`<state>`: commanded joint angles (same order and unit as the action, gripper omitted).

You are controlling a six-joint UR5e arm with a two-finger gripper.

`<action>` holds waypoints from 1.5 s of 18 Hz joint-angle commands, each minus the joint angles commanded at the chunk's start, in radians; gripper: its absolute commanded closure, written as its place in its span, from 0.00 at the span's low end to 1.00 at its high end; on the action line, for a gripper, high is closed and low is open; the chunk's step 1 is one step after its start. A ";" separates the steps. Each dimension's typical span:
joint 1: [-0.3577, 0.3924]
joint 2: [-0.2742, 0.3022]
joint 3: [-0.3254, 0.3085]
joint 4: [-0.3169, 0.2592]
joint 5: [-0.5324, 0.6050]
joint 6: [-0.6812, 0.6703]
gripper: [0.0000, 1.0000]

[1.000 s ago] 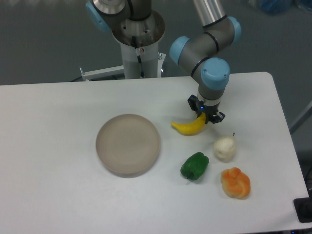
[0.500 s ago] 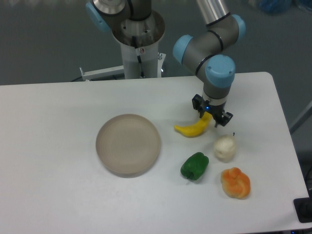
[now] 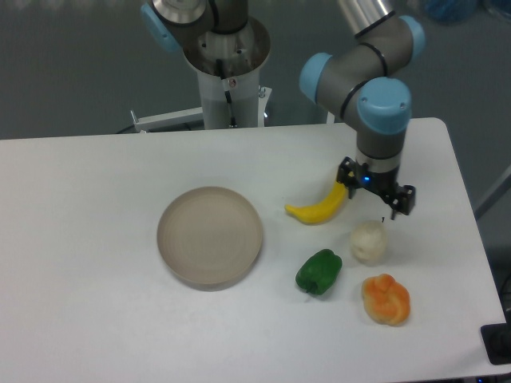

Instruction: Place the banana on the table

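The yellow banana (image 3: 318, 209) lies on the white table (image 3: 96, 207), just right of the beige plate. My gripper (image 3: 375, 191) hangs to the banana's right, near its upper tip, with its black fingers spread apart and nothing between them. It stands open, just above the white fruit. I cannot tell if the banana's upper tip and the left finger touch.
A round beige plate (image 3: 210, 236) sits left of the banana. A white pear-like fruit (image 3: 368, 242), a green pepper (image 3: 318, 271) and a lumpy orange fruit (image 3: 386, 299) lie in front of the gripper. The robot base (image 3: 226, 72) stands at the back edge.
The gripper has let go of the banana and moved right, away from it. The banana stays on the table where it was set down.
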<state>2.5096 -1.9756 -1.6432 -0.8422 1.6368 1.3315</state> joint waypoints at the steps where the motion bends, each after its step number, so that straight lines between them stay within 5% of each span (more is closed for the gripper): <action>1: 0.000 -0.015 0.028 0.000 0.000 -0.002 0.00; 11: 0.000 -0.115 0.192 0.000 0.000 0.000 0.00; 27: -0.058 -0.178 0.310 -0.002 0.015 -0.063 0.00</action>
<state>2.4513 -2.1537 -1.3331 -0.8437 1.6521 1.2686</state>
